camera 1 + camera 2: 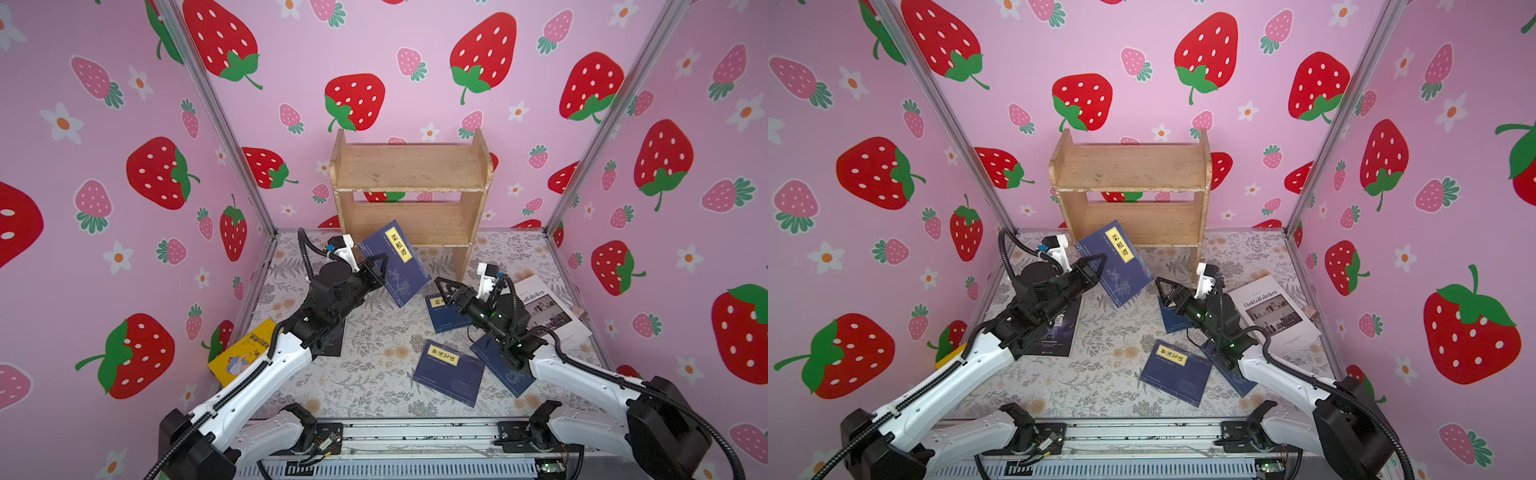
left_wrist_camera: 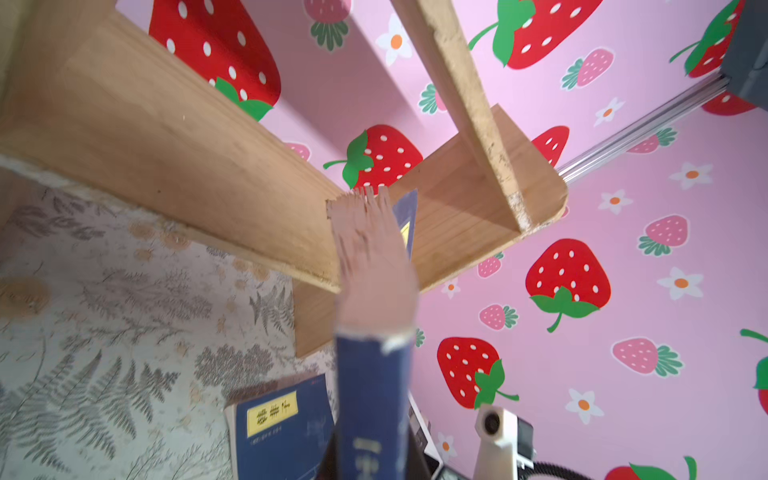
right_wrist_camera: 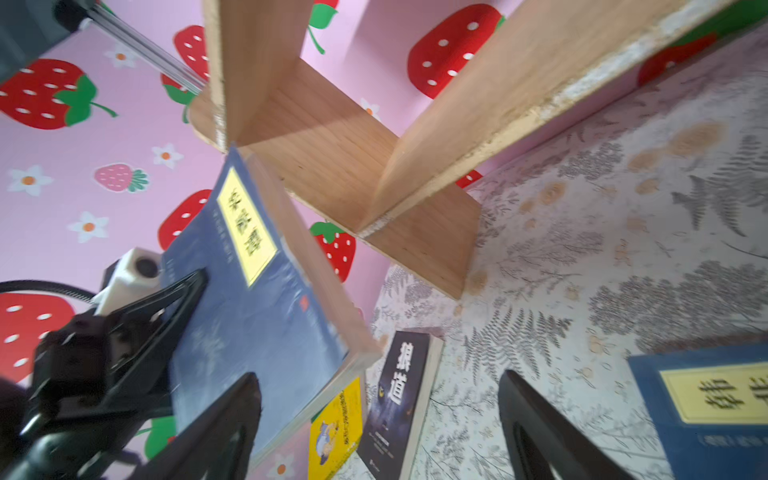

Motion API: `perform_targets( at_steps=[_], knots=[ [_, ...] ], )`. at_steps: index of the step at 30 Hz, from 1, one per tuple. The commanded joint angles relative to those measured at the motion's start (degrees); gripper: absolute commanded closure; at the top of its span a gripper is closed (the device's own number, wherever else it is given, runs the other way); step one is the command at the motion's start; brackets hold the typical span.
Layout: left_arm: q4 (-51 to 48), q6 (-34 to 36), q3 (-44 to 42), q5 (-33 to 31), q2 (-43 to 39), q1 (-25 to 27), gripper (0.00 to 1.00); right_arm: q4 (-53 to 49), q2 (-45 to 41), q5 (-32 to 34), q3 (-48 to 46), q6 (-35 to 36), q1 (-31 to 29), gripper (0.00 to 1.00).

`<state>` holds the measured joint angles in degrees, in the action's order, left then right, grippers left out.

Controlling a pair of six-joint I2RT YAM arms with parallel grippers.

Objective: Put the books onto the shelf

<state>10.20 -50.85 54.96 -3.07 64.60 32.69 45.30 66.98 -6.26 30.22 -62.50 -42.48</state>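
Note:
The light-wood shelf (image 1: 411,166) (image 1: 1129,166) stands against the back wall with both tiers bare. My left gripper (image 1: 378,266) (image 1: 1096,266) is shut on the spine edge of a navy book (image 1: 395,262) (image 1: 1115,264) (image 3: 249,291) with a yellow label. It holds the book tilted in the air in front of the lower tier. My right gripper (image 1: 446,293) (image 3: 376,376) stands open and empty, well above the table beside another navy book (image 1: 440,316). A third navy book (image 1: 451,374) lies flat near the front.
A white book (image 1: 548,307) lies at the right under my right arm. One more navy book (image 1: 503,370) is partly under that arm. A yellow book (image 1: 243,353) leans at the left wall. A black book (image 1: 1059,332) lies under my left arm.

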Motion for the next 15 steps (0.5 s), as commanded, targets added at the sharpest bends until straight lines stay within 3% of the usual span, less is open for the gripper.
perform_targets(
  at_steps=[1, 9, 15],
  knots=[
    [13.4, -1.3, 2.8, -4.1, 3.6, -0.6, 1.0, 12.8, 2.9, -4.4, -1.1, -6.9, 0.1, 0.09],
    [22.6, -4.8, 3.7, -6.4, 9.9, -0.9, 1.0, 29.1, 18.9, -12.5, 6.3, -16.6, -0.1, 0.16],
    [23.2, -5.8, 4.1, -6.2, 11.5, -1.3, 1.0, 38.6, 26.4, -12.4, 9.6, -20.6, -0.3, 0.19]
  ],
)
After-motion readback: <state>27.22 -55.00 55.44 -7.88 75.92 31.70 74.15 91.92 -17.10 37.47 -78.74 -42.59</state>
